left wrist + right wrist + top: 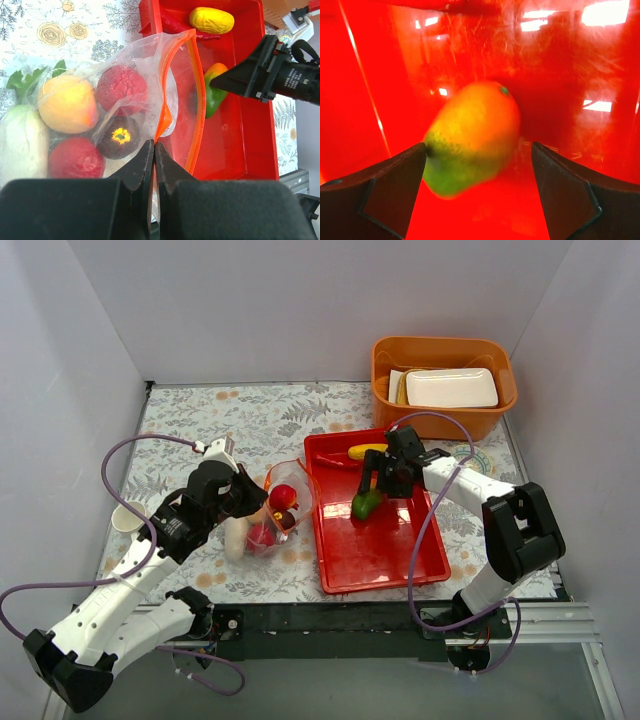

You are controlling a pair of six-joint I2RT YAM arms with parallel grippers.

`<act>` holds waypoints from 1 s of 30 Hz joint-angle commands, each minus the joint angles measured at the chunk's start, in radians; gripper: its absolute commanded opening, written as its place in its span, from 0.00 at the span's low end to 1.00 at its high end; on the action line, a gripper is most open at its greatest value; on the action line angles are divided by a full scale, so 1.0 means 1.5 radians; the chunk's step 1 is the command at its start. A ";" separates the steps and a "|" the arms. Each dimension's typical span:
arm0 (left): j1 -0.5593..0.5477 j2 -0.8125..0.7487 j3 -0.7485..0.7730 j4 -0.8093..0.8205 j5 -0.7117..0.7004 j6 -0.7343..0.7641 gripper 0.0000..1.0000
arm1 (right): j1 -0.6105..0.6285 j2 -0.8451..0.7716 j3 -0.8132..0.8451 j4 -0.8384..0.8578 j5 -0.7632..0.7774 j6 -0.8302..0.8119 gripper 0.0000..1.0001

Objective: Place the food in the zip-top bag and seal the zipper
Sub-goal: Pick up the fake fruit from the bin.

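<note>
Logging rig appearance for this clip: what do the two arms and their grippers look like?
The left arm and right arm have white shells with black joints; a purple cable loops alongside each. The left gripper and right gripper are black, with wedge-shaped fingers. The right gripper's body carries small white lettering, too small to read.

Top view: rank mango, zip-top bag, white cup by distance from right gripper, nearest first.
1. mango: in the red tray, right at the right gripper fingertips.
2. zip-top bag: just left of the tray.
3. white cup: far left of the view.
</note>
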 commanded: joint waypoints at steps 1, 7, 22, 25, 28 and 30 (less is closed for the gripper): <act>0.000 -0.016 0.002 -0.004 -0.007 -0.003 0.00 | 0.002 0.020 0.018 0.037 -0.024 -0.021 0.91; 0.000 -0.013 0.004 -0.011 -0.010 0.002 0.00 | 0.002 0.031 0.009 0.065 -0.050 -0.023 0.67; 0.000 -0.015 -0.011 0.003 0.000 -0.004 0.00 | 0.010 0.040 0.004 0.039 -0.116 -0.127 0.84; 0.000 -0.004 -0.001 -0.003 -0.003 0.003 0.00 | 0.013 0.043 0.002 0.036 -0.119 -0.139 0.85; 0.000 -0.002 -0.001 0.001 -0.001 0.005 0.00 | 0.016 0.053 0.000 0.036 -0.118 -0.140 0.85; 0.000 -0.001 0.000 0.002 -0.001 0.005 0.00 | 0.017 0.063 0.001 0.034 -0.118 -0.141 0.84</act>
